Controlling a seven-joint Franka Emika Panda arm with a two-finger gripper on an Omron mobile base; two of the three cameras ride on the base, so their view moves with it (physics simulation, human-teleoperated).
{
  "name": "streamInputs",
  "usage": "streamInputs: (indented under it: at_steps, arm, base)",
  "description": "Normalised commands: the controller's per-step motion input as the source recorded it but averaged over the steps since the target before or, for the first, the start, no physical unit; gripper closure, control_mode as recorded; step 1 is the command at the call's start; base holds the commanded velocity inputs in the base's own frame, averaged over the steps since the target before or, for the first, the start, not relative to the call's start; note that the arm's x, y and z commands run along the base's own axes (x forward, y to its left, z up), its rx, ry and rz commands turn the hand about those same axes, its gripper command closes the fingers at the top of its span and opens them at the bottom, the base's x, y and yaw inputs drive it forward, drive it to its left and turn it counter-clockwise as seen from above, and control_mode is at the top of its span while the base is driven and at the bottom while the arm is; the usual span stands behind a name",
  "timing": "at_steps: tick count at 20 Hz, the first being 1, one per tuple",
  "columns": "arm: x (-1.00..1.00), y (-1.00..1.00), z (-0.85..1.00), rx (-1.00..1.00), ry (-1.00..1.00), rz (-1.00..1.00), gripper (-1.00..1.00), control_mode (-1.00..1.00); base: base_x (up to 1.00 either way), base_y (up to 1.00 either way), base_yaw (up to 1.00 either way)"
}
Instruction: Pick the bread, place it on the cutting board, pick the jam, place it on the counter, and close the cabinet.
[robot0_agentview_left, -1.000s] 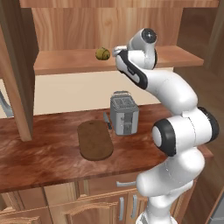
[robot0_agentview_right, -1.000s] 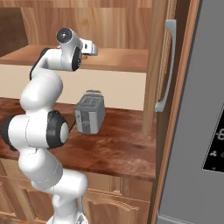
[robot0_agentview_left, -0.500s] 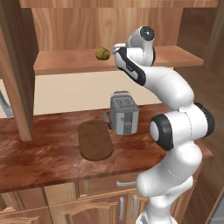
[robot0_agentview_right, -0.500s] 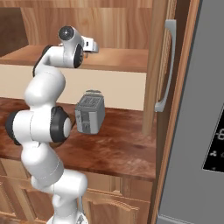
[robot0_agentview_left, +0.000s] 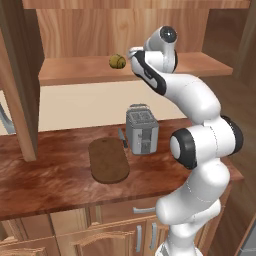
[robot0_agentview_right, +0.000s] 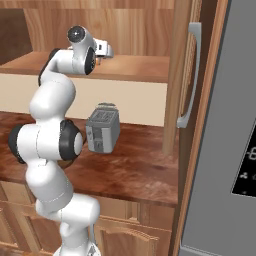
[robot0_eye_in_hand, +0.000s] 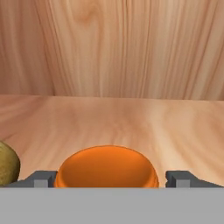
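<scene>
arm eased closer in | gripper (robot0_eye_in_hand: 109, 178) spread — flanking jam (robot0_eye_in_hand: 106, 168) | bread (robot0_agentview_left: 117, 61) beside, on shelf (robot0_agentview_left: 75, 70)

The white arm rises from its base in a tall S-curve, its dark elbow joint level with the toaster (robot0_agentview_left: 141, 131) and its upper links bending back over that toaster to the cabinet shelf (robot0_agentview_left: 75, 70). The wrist is turned level, so the hand reaches horizontally just above the shelf board. The gripper (robot0_eye_in_hand: 111, 178) has its jaws spread wide, one dark fingertip (robot0_eye_in_hand: 41, 178) to each side of the jam (robot0_eye_in_hand: 106, 167), neither visibly touching it. In the left base view the hand sits just right of the bread (robot0_agentview_left: 117, 61).
</scene>
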Motion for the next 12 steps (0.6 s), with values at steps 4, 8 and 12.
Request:
streamInputs:
  at_steps: [4, 8, 12]
  arm:
    - [0.00, 0.00, 0.00, 0.00, 0.00, 0.00, 1.00, -1.00]
    - [0.00, 0.00, 0.00, 0.00, 0.00, 0.00, 1.00, -1.00]
    - [-0.24, 0.00, 0.00, 0.00, 0.00, 0.00, 1.00, -1.00]
  base:
    - [0.00, 0.00, 0.00]
    - [0.00, 0.00, 0.00]
    - [0.00, 0.00, 0.00]
